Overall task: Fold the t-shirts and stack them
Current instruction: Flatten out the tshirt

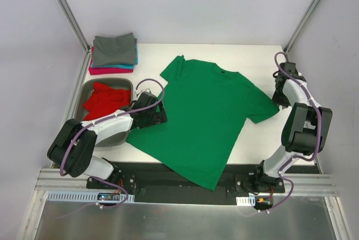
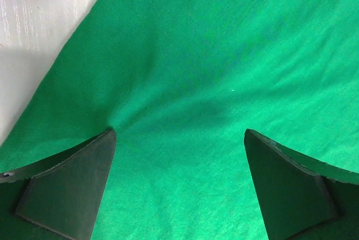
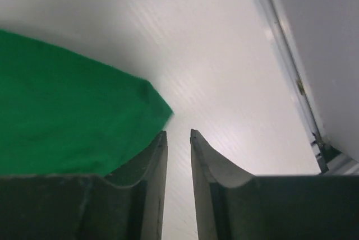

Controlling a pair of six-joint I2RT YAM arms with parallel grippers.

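A bright green t-shirt lies spread flat across the middle of the table, collar toward the back. My left gripper hovers over its left edge, wide open, and green cloth fills the space between the fingertips. My right gripper sits at the tip of the right sleeve; its jaws stand a narrow gap apart with only bare table between them. A red t-shirt lies crumpled in the grey tray. Folded grey, teal and pink-magenta t-shirts are stacked at the back left.
The tray stands at the left, under my left arm. Frame posts rise at the back corners, and a white wall with a metal rail runs close to the right gripper. White table shows right of the green shirt.
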